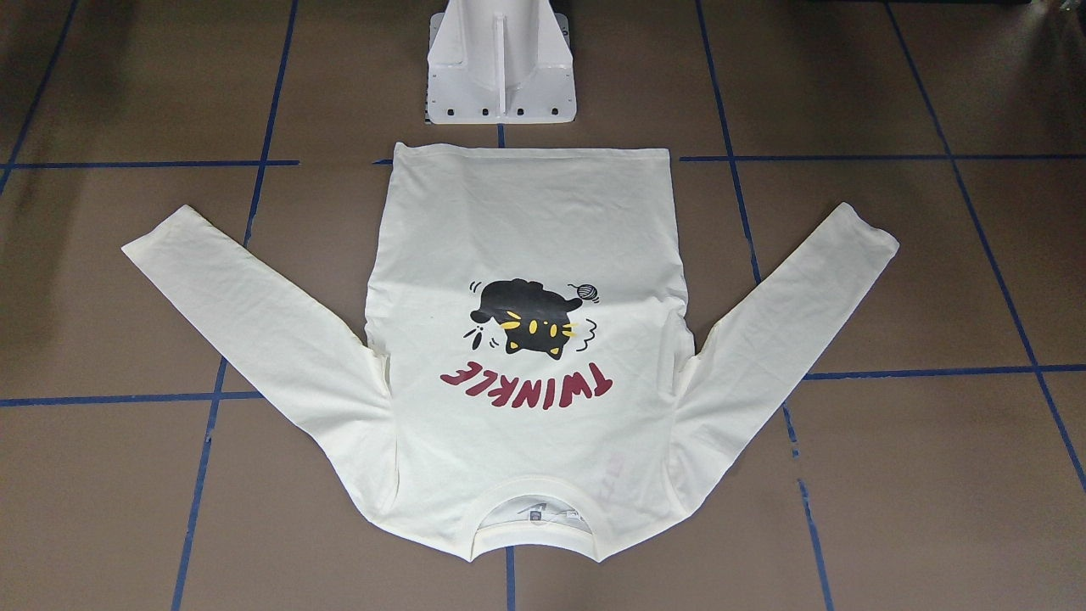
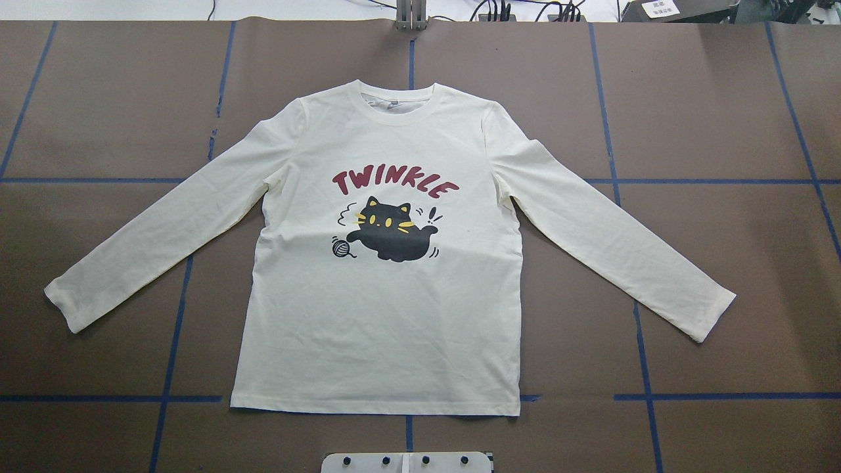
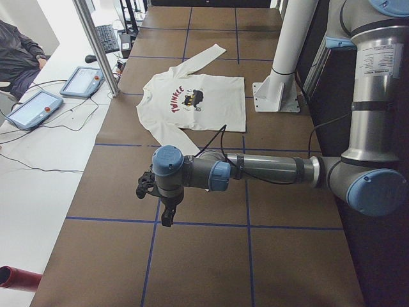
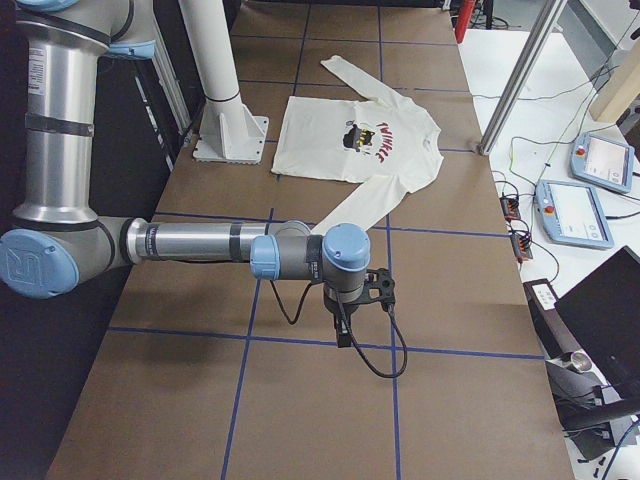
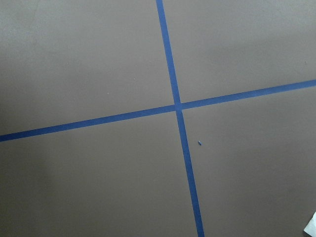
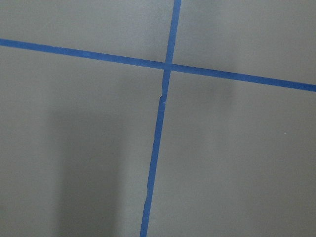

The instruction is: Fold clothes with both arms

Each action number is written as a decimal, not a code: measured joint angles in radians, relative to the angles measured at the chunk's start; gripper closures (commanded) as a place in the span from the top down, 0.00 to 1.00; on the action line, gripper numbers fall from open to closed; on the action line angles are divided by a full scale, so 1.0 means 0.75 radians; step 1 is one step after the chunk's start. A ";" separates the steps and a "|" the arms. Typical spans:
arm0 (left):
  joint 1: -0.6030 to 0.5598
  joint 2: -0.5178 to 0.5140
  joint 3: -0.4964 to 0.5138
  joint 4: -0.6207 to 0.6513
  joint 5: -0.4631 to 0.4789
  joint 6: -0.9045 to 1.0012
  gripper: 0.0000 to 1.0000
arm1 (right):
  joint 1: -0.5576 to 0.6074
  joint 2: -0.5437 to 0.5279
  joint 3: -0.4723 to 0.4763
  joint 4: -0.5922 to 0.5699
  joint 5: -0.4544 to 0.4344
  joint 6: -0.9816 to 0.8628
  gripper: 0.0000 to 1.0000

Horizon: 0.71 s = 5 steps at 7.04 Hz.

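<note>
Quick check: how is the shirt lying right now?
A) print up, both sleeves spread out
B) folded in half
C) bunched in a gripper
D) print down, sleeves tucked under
A: the T-shirt lies flat with its cat print facing up and both sleeves spread out to the sides.

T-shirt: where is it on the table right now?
The T-shirt lies flat, print up, mid-table in the overhead view: hem nearest the white pedestal base, collar toward the far edge, sleeves spread to both sides.
</note>
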 measured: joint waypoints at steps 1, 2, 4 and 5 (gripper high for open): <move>0.001 -0.001 0.000 0.000 0.001 0.003 1.00 | 0.000 0.000 0.001 0.000 0.000 0.002 1.00; 0.001 -0.001 -0.002 -0.002 0.002 0.007 1.00 | -0.002 0.005 0.003 0.003 0.000 0.004 1.00; 0.005 -0.005 -0.010 -0.021 0.003 0.005 1.00 | -0.019 0.029 0.005 0.079 -0.005 0.011 1.00; 0.010 -0.008 -0.023 -0.050 0.014 0.005 1.00 | -0.026 0.048 0.003 0.197 -0.008 0.014 1.00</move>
